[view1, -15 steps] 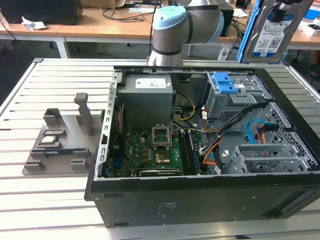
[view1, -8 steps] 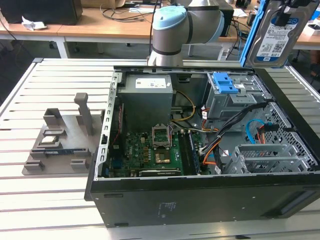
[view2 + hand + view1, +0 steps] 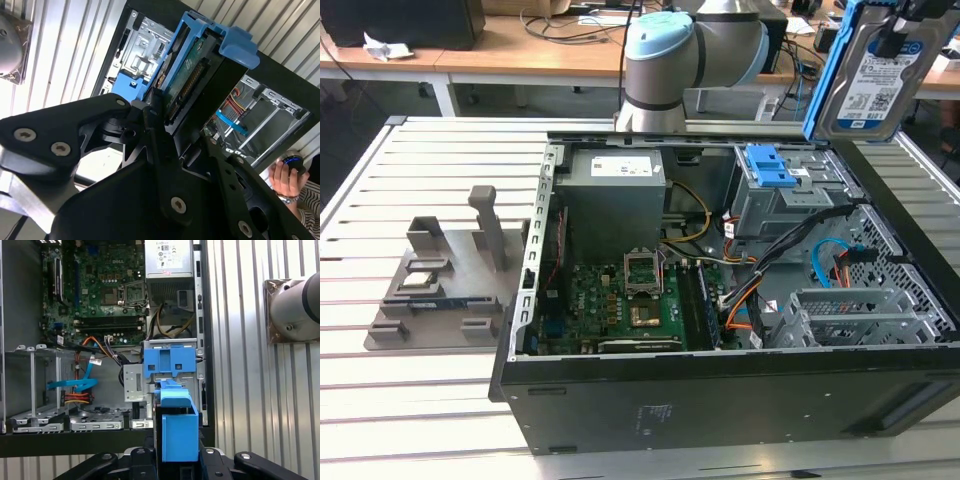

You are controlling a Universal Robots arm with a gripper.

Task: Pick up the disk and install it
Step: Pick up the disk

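The disk (image 3: 865,80), silver with a white-and-blue label and a blue plastic frame, hangs tilted in the air above the back right corner of the open computer case (image 3: 720,400). My gripper (image 3: 905,25) is shut on its upper end. In the second wrist view the disk (image 3: 187,75) stands edge-on between the black fingers (image 3: 150,112), its connector edge showing. In the first wrist view the disk's blue frame (image 3: 179,432) sits directly over the drive bay with the blue latch (image 3: 169,362). That blue latch (image 3: 767,165) lies below and to the exterior view's left of the disk.
Inside the case are a green motherboard (image 3: 620,300), a grey power supply box (image 3: 615,195), coloured cables (image 3: 745,300) and an empty metal cage (image 3: 860,315). A grey fixture (image 3: 450,280) stands on the slatted table at the exterior view's left. A person's hand (image 3: 285,175) shows beyond the case.
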